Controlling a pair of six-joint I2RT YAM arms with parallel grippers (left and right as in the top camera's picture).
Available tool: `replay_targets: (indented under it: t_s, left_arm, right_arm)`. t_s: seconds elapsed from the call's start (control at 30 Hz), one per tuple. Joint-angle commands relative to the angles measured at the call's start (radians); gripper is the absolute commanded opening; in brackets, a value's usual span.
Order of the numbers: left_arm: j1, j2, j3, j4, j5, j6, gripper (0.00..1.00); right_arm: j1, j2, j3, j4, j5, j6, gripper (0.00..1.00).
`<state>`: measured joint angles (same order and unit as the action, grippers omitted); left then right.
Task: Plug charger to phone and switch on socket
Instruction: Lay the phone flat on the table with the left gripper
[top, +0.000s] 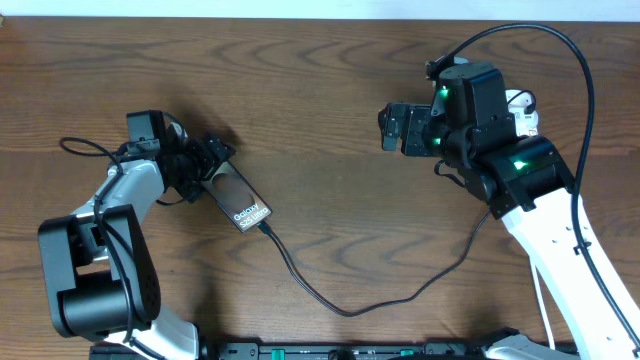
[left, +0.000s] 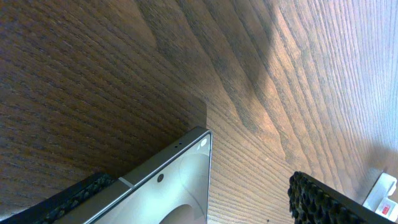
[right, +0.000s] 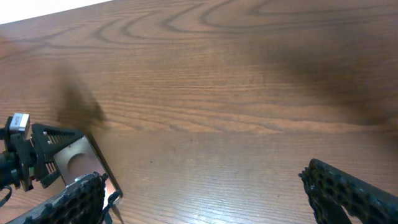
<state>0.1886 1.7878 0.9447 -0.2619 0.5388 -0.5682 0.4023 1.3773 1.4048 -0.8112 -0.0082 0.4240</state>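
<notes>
Fingers (left: 323, 202) of our left gripper (top: 213, 167) stand spread astride the phone (top: 242, 205), gripping nothing; our right gripper (top: 390, 127) hangs open, empty. The charger (top: 340, 305) meets the phone's lower end. We judge the phone stiff and slick: take its long edges.

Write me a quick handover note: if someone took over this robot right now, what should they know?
Left gripper: open, straddling the upper end of the phone, one finger against its edge.
Right gripper: open, holding nothing.
Charger cable: appears plugged into the phone's lower end.
Power strip: mostly hidden behind the right arm; switch state can't be seen.
Left to do: switch on the power strip.
</notes>
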Motion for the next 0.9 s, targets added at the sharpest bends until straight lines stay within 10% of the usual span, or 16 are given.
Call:
replay_targets:
  t_s: [0.0,0.87]
  left_arm:
    - [0.004,0.090,-0.064,-0.043,-0.133,0.014,0.93]
    - [0.004,0.090,-0.064,-0.134,-0.133,0.015,0.92]
  right_arm:
    - [0.005,0.002,0.001,-0.002,-0.002,-0.013,0.99]
    - [0.005,0.003,0.001,-0.012,-0.002,-0.014,0.99]
